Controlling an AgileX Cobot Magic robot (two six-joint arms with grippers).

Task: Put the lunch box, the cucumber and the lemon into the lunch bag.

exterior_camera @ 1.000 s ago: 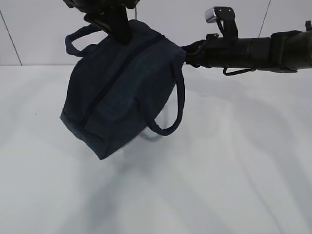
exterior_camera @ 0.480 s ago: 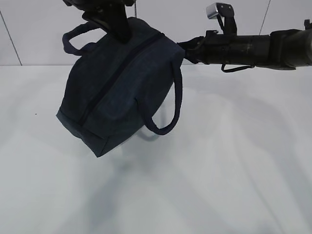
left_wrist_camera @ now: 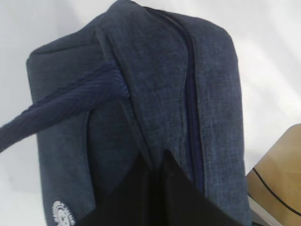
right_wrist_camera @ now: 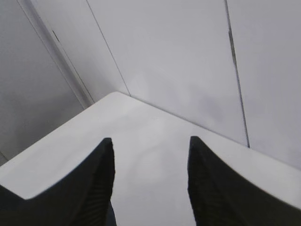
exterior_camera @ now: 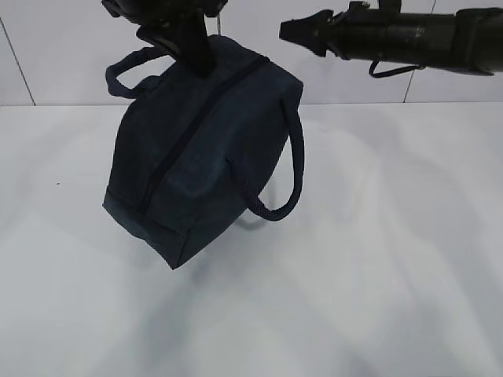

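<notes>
Fingers [left_wrist_camera: 155,193] on your left gripper [exterior_camera: 196,59] are pinching together on the top edge of the lunch bag [exterior_camera: 196,149], right beside its closed zipper [left_wrist_camera: 190,94], and they are carrying the whole bag clear of the white table [exterior_camera: 377,259]. You are holding it tilted, so its lower corner is pointing down toward the near left while the bag's shadow is falling on the tabletop beneath. One loop handle [exterior_camera: 287,173] is dangling off the right side of the bag; the other [exterior_camera: 130,67] is sticking out at the far left, near the arm.

Your right gripper [right_wrist_camera: 150,179] is standing with its two fingers [right_wrist_camera: 89,183] spread apart and nothing between them. In the exterior view it [exterior_camera: 299,31] is hanging at the far right, near the bag's upper right corner but apart from it, and facing the far corner of the table and the grey wall panels [right_wrist_camera: 178,56].

You are probably looking at a round printed logo [left_wrist_camera: 63,212] low on the bag's side in the left wrist view, though it is cut off at the edge.
</notes>
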